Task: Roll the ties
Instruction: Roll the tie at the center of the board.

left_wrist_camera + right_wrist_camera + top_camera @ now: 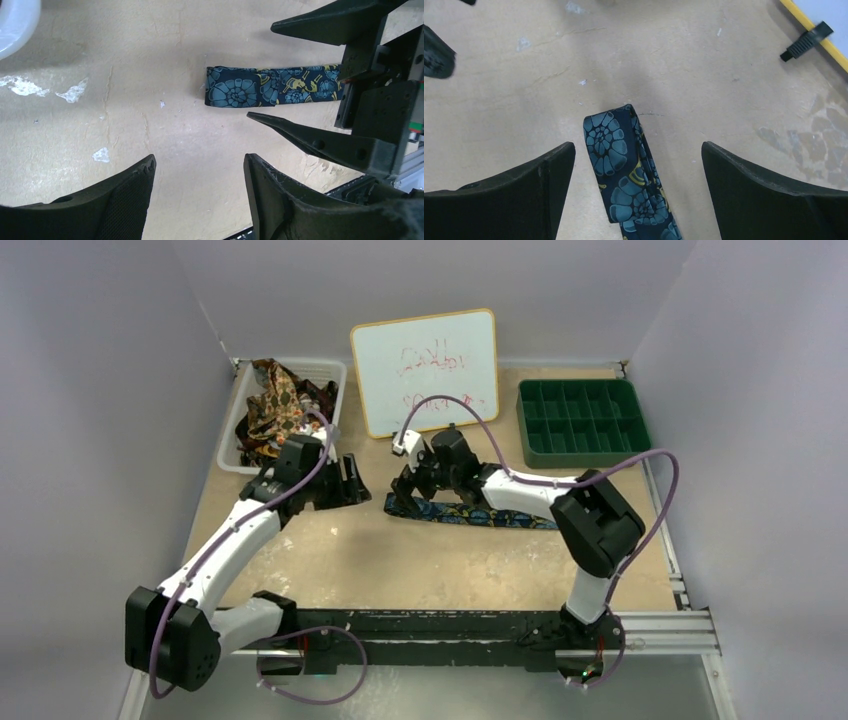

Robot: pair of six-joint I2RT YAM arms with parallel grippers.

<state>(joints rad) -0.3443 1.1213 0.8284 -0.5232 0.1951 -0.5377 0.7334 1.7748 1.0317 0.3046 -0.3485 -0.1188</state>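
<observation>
One dark navy tie (470, 514) with a blue and gold floral print lies flat across the middle of the table. Its left end (232, 88) is folded back on itself. My right gripper (636, 150) hangs open above that folded end; the tie (624, 165) lies between the fingers, touching neither. Just left of the tie's end, my left gripper (199, 165) is open over bare table with nothing between its fingers. In the top view the two grippers face each other, left gripper (352, 480) and right gripper (410, 485). More ties (280, 400), brown and gold, are heaped in a white basket.
The white basket (335, 370) stands at the back left. A whiteboard (425, 370) leans at the back centre, with its black foot (806, 40) near my right gripper. A green compartment tray (580, 420) sits at the back right. Grey walls close in both sides.
</observation>
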